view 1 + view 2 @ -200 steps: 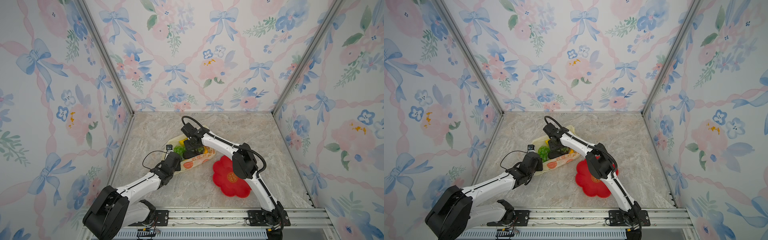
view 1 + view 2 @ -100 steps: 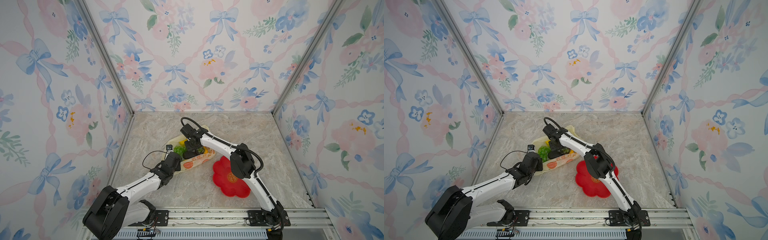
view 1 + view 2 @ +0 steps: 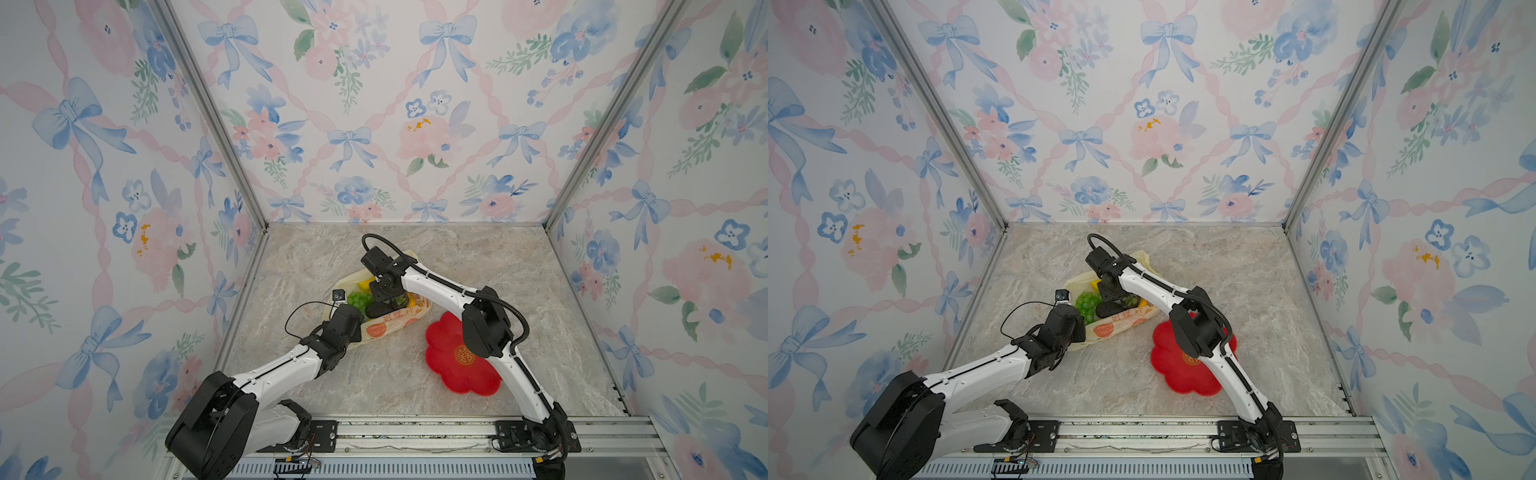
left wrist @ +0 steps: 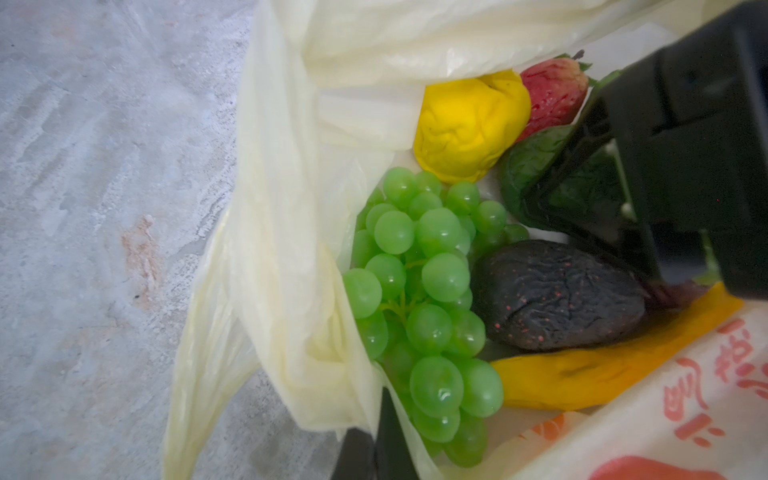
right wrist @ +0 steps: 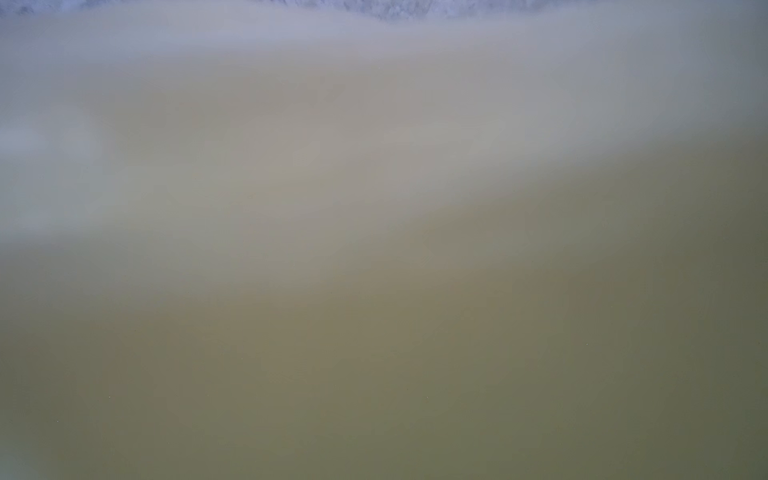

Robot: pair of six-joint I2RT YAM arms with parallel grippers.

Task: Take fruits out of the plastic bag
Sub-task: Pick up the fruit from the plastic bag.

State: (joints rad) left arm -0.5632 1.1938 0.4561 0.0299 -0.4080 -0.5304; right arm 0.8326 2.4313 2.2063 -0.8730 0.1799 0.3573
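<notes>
Walls: pastel wallpaper [image 3: 415, 124], blue bows and pink flowers. Floor level: grey-beige marbled table [image 3: 311, 257]. Frame: aluminium corner posts [image 3: 209, 112] at 11 and 1 o'clock. Light even.

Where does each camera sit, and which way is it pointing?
Top views: high above the front rail, looking down toward the back wall; left arm, right arm, plastic bag and red plate show.
Left wrist: on the left arm, looking into the bag at the grapes; left gripper tips and right gripper show.
Right wrist: only blur; no body visible.
Shared: top views and left wrist both show the grapes.
</notes>
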